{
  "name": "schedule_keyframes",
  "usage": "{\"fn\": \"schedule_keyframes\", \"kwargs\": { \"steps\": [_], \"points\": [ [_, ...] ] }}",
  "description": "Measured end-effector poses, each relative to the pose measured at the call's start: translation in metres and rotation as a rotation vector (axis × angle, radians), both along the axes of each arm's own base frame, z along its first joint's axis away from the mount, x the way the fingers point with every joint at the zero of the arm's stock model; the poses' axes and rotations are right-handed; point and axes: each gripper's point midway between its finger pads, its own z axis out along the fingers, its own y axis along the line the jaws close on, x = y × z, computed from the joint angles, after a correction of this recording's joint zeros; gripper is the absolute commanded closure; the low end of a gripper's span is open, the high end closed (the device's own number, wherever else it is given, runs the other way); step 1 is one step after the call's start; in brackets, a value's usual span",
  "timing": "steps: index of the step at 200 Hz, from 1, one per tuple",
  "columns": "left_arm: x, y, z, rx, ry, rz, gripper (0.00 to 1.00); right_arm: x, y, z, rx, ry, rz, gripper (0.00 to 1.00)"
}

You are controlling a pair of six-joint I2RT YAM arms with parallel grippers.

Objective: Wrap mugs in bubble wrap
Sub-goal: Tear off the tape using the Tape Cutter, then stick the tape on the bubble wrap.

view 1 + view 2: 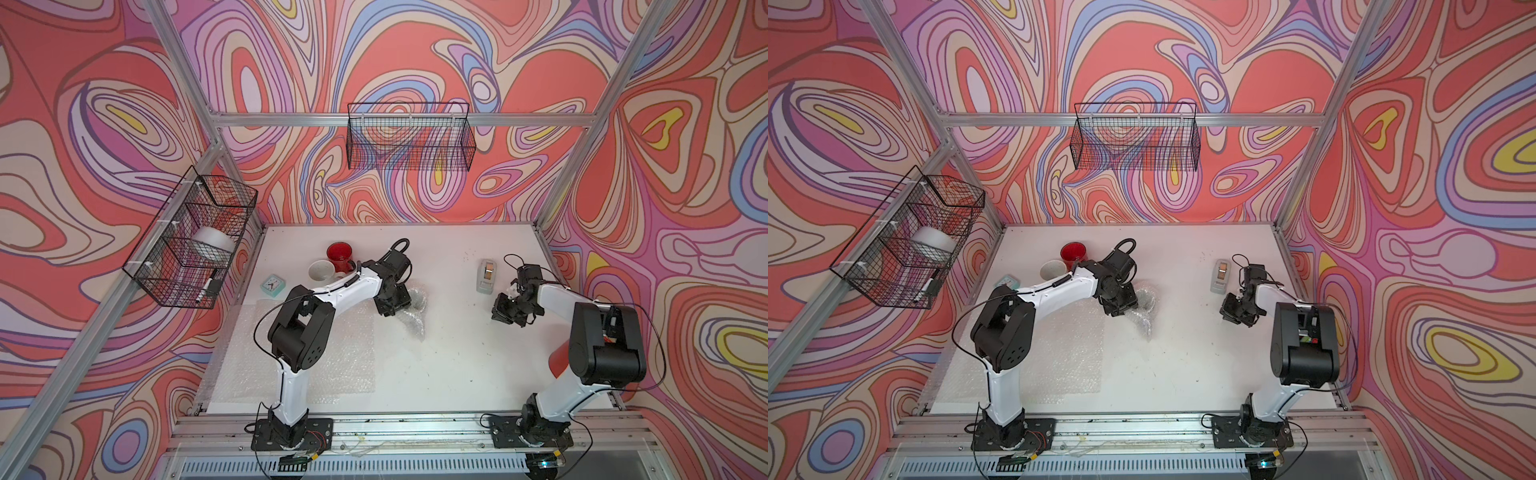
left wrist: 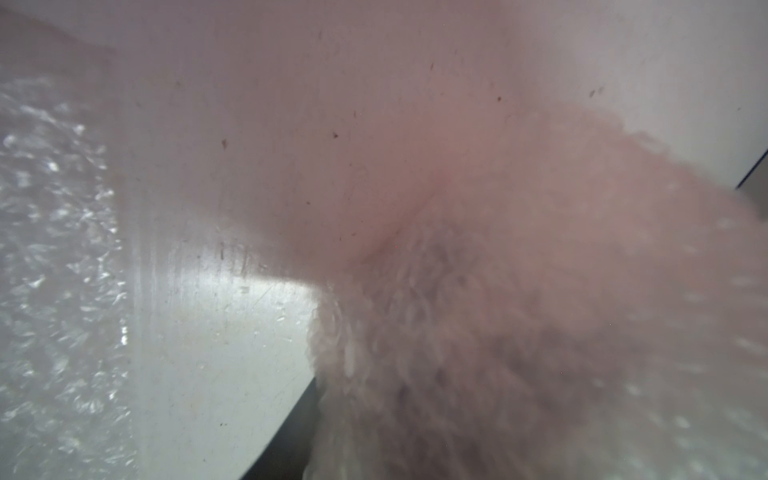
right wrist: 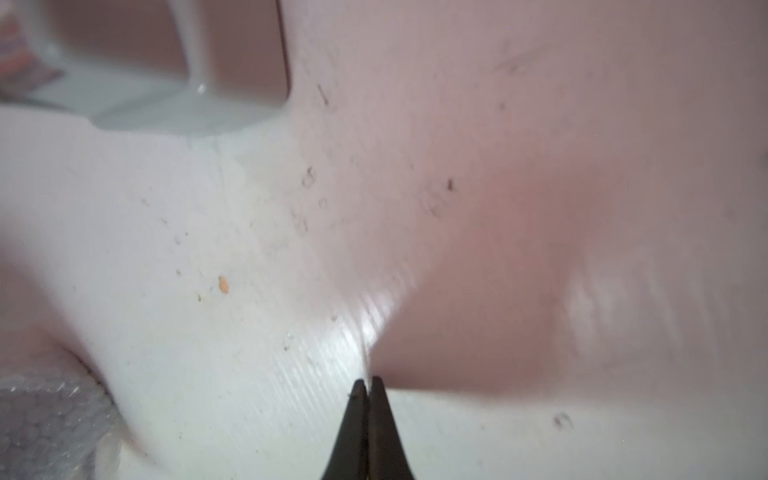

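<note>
Red mug point(image 1: 340, 253), white mug point(image 1: 321, 270) behind left arm point(image 1: 332, 291), clock point(image 1: 273, 284) beside

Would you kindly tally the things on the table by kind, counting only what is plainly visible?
Mugs, unwrapped: 2 (red mug, pale mug)
Bubble wrap pieces: 2 (flat layer, crumpled bundle)
Clock: 1
Tape dispenser: 1
Red object, partly hidden: 1
Total: 7

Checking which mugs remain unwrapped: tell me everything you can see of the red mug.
The red mug looks like glossy ceramic, red inside and out, upright, mouth open upward, empty and bare of wrap. It stands far back on the left of the white table, close beside a pale mug; whether they touch is unclear.
</note>
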Motion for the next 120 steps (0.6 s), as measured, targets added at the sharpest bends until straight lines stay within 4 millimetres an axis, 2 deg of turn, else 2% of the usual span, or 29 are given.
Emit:
{"fn": "schedule_keyframes", "kwargs": {
  "steps": [33,52,84,120],
  "points": [
    [0.000,-0.001,-0.001,-0.011,0.001,0.014,0.54,0.016,0.023,0.071,0.098,-0.248,0.037,1.00],
    [0.000,-0.003,0.000,-0.023,0.005,0.030,0.54,0.019,0.042,0.100,0.175,-0.338,0.075,1.00],
    [0.000,-0.009,0.000,-0.040,0.004,0.054,0.54,0.015,0.081,0.128,0.304,-0.393,0.144,1.00],
    [-0.001,-0.017,-0.001,-0.073,0.004,0.093,0.55,0.007,0.134,0.147,0.414,-0.407,0.232,1.00]
  ]
}}
